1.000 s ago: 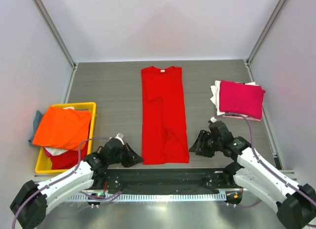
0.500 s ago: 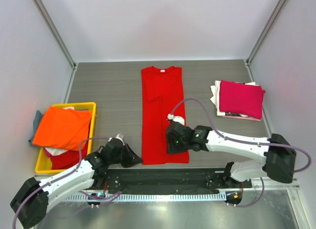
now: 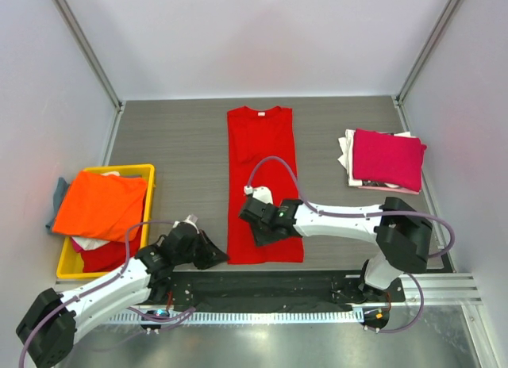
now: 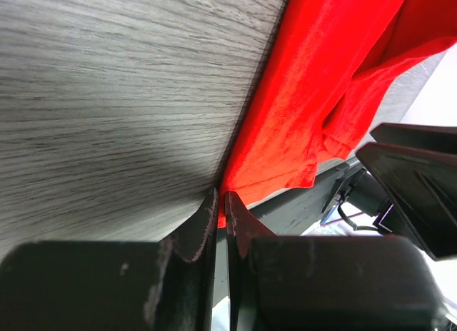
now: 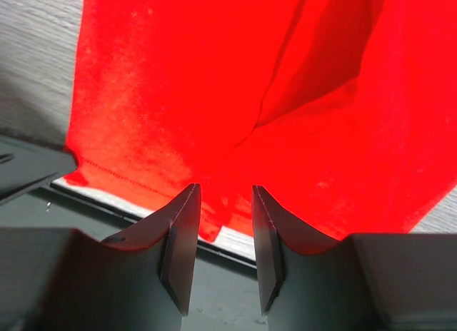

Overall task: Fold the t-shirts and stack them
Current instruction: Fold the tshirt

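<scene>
Top external view: an orange t-shirt (image 3: 103, 203) lies heaped over the yellow crate (image 3: 67, 270) at the left of the counter (image 3: 175, 146). The left pincer (image 3: 222, 258) is clenched on the near-left hem corner of the red t-shirt (image 3: 262, 154), which lies flat in a long strip mid-counter. The right pincer (image 3: 272, 234), jaws parted, hovers over its near hem. A folded magenta t-shirt (image 3: 387, 158) tops the right-hand pile.

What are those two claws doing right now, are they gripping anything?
The left gripper: closed, pinching the near left corner of the red t-shirt.
The right gripper: open over the same shirt's near hem, holding nothing.
</scene>
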`<state>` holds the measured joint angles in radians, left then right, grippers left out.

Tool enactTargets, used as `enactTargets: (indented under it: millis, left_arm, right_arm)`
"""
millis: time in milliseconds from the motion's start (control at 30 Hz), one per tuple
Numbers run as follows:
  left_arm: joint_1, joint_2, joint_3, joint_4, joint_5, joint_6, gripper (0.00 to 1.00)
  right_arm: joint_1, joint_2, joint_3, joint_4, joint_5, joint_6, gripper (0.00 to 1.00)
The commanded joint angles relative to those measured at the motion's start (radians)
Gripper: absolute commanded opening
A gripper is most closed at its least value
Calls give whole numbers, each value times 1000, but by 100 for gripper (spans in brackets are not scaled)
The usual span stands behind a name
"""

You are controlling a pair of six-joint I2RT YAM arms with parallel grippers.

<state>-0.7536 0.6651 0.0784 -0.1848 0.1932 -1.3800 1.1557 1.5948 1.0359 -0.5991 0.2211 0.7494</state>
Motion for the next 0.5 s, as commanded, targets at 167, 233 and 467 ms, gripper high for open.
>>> enactTargets:
  millis: [167,233,467]
  left_arm:
    - [-6,-6,29,-10,-11,-1,8]
    - [-4,-1,34,-8,-14,1,7]
    - [-4,1,40,-10,-11,4,7]
  right_arm:
    - [12,71,50,16,11,-24,38]
    - [13,85,49,16,6,-28,38]
    - [16,102,43,19,-6,-28,22]
